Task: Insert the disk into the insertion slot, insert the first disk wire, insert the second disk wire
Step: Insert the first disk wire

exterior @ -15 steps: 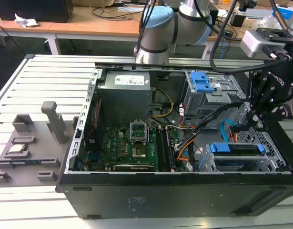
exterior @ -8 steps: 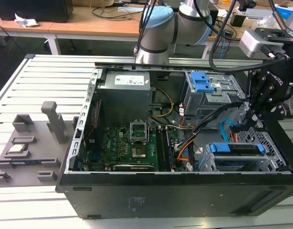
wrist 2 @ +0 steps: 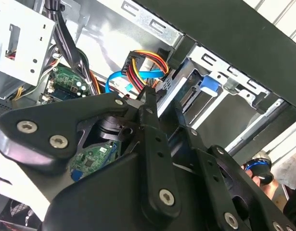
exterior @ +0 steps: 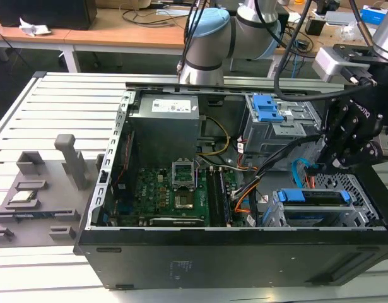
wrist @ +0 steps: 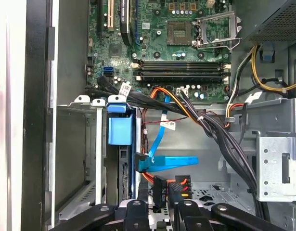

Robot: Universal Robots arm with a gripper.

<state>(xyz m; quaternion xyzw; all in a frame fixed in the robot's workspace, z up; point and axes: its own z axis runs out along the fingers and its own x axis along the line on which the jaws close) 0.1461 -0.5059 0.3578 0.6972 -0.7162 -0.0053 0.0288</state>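
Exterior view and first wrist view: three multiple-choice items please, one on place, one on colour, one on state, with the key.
1. Where is the end effector in the exterior view?
A) over the grey power supply
B) by the insertion slot, at the exterior view's right
C) over the bare table slats

2. What colour is the second disk wire?
A) light blue
B) yellow
C) white

3. How is the computer case?
A) shut by a panel
B) wrapped in film
C) side open, motherboard exposed

Key: 1 B, it hangs beside the insertion slot; 2 A, the flat ribbon shows light blue in the first wrist view; 3 C, the motherboard lies in plain sight.
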